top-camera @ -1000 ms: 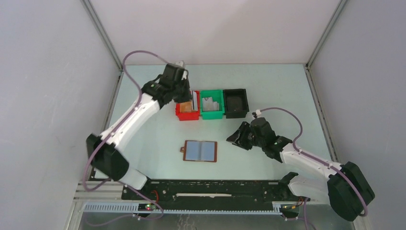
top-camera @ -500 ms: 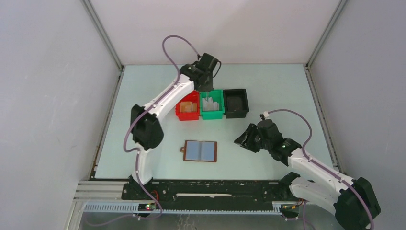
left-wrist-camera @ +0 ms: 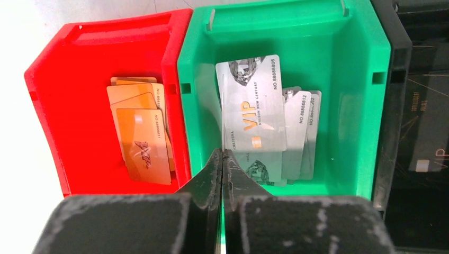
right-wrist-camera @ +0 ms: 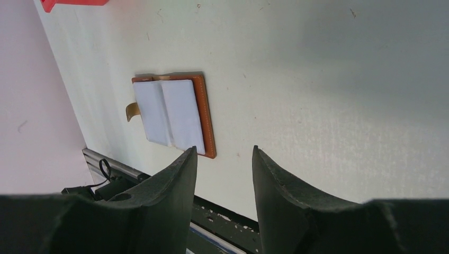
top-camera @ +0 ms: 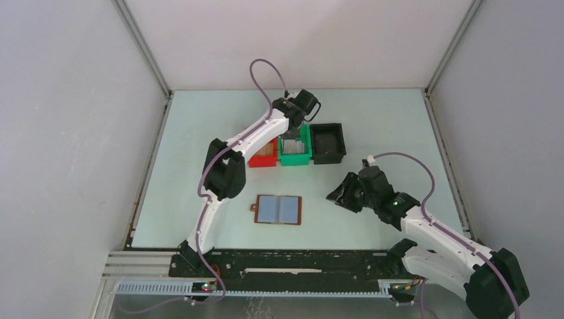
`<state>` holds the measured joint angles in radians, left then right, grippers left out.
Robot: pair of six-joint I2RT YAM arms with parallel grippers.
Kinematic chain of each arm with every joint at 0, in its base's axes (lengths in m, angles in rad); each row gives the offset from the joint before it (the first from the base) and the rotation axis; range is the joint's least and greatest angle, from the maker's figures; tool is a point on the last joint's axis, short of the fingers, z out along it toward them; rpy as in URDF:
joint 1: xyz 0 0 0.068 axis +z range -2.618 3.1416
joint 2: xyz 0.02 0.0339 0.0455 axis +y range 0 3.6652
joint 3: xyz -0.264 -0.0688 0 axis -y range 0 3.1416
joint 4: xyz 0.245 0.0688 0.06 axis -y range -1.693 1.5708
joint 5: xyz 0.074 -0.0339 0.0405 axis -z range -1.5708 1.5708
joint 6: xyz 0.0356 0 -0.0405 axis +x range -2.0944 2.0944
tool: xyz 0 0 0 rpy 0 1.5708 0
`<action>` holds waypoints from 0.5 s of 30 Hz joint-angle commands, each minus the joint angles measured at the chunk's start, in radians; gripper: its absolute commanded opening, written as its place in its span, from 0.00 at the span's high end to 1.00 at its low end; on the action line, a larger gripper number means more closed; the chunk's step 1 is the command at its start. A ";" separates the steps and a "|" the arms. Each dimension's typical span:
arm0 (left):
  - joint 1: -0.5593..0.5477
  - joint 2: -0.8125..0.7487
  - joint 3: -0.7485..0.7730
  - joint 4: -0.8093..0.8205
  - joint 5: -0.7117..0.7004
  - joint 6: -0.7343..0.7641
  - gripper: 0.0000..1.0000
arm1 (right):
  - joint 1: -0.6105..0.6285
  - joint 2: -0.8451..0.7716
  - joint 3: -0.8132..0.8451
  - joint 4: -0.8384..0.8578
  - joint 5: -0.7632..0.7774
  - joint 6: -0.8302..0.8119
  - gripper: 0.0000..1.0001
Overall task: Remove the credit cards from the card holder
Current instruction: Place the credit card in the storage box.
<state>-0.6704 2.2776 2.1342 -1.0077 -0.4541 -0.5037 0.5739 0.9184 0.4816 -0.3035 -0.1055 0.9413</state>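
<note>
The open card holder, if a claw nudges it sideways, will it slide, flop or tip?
Probably slides: the card holder lies flat and open on the smooth table. Likely bends at its centre fold if lifted by one panel. Thin, so it looks light.

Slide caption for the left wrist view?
Shut left gripper by green bin of silver VIP cards; orange cards in adjoining red bin.

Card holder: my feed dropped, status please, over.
Left gripper shut on a thin card, above green bin. Right gripper open, empty. Card holder open flat, untouched. Nothing between it and right gripper.
</note>
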 commanded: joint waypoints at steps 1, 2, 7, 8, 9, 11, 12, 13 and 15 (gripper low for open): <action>-0.014 0.029 0.089 -0.007 -0.083 0.010 0.98 | -0.009 0.007 0.012 0.019 0.005 -0.018 0.48; -0.014 0.043 0.099 -0.008 -0.075 0.009 0.96 | -0.009 0.008 0.012 0.021 0.002 -0.018 0.48; -0.018 0.108 0.168 -0.024 -0.021 0.008 0.73 | -0.018 0.005 0.012 0.007 0.000 -0.020 0.48; -0.018 0.114 0.180 -0.024 -0.009 0.008 0.67 | -0.020 -0.004 0.012 -0.001 -0.003 -0.019 0.48; -0.019 0.117 0.191 -0.022 -0.001 0.006 0.64 | -0.021 -0.016 0.012 -0.010 0.000 -0.017 0.48; -0.024 0.110 0.207 -0.017 0.016 0.002 0.64 | -0.023 -0.044 0.012 -0.036 0.016 -0.015 0.48; -0.027 0.100 0.212 -0.011 0.027 0.001 0.64 | -0.024 -0.058 0.012 -0.051 0.022 -0.014 0.48; -0.033 0.085 0.213 -0.007 0.036 0.001 0.64 | -0.026 -0.070 0.012 -0.062 0.028 -0.014 0.48; -0.050 0.030 0.211 0.003 0.061 0.001 0.64 | -0.029 -0.088 0.012 -0.079 0.039 -0.015 0.48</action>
<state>-0.6895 2.4001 2.2761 -1.0218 -0.4355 -0.4969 0.5549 0.8780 0.4816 -0.3401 -0.1028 0.9398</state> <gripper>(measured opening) 0.363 0.516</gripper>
